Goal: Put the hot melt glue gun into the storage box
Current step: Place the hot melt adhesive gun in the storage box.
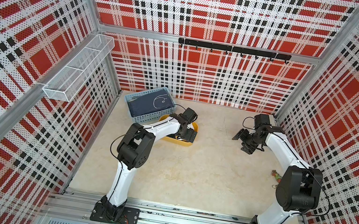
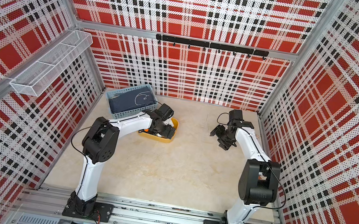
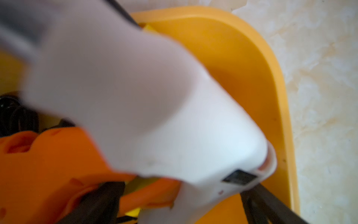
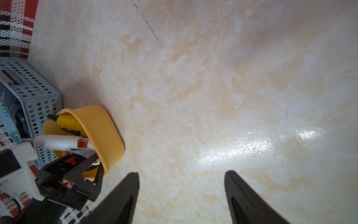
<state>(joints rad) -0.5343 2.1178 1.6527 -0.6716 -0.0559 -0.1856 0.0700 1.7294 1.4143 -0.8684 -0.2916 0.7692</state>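
Right wrist view shows the hot melt glue gun [image 4: 62, 143] lying in the storage box [image 4: 108, 133], nozzle over the rim. Left gripper [image 4: 82, 158] straddles its handle, jaws spread wide. In a top view the box [image 1: 180, 143] sits left of frame centre. Release looks in hand; next, lift clear without snagging. Right gripper [image 4: 181, 172] gapes, empty.
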